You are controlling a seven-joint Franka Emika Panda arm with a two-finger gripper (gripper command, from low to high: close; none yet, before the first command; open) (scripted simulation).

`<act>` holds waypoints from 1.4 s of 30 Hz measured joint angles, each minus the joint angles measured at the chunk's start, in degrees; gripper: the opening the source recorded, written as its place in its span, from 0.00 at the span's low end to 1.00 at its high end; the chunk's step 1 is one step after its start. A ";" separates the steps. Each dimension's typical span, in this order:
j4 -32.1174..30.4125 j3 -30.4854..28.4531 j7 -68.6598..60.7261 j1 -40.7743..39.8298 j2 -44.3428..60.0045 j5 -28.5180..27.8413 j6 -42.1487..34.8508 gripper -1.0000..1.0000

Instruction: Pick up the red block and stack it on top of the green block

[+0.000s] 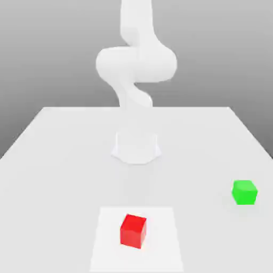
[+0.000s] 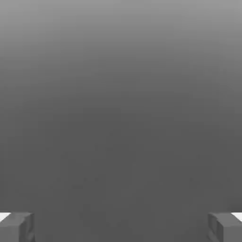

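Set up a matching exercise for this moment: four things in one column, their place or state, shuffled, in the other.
Things:
1. red block
2. green block
3. white square
4. end effector

Places or states:
A. open, with nothing between its fingertips
B. lying flat on the table, under a block
C. resting on the white square
D. on the table toward the exterior view's right, with nothing stacked on it

Right pairs: 1-C, 2-D, 3-B, 4-A
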 joint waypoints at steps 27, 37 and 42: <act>-18.42 0.96 15.36 -2.25 56.20 -1.88 33.60 0.00; -19.11 1.62 15.01 -2.78 51.62 -1.37 29.73 0.00; -20.29 4.63 18.58 1.94 43.96 0.03 23.32 0.00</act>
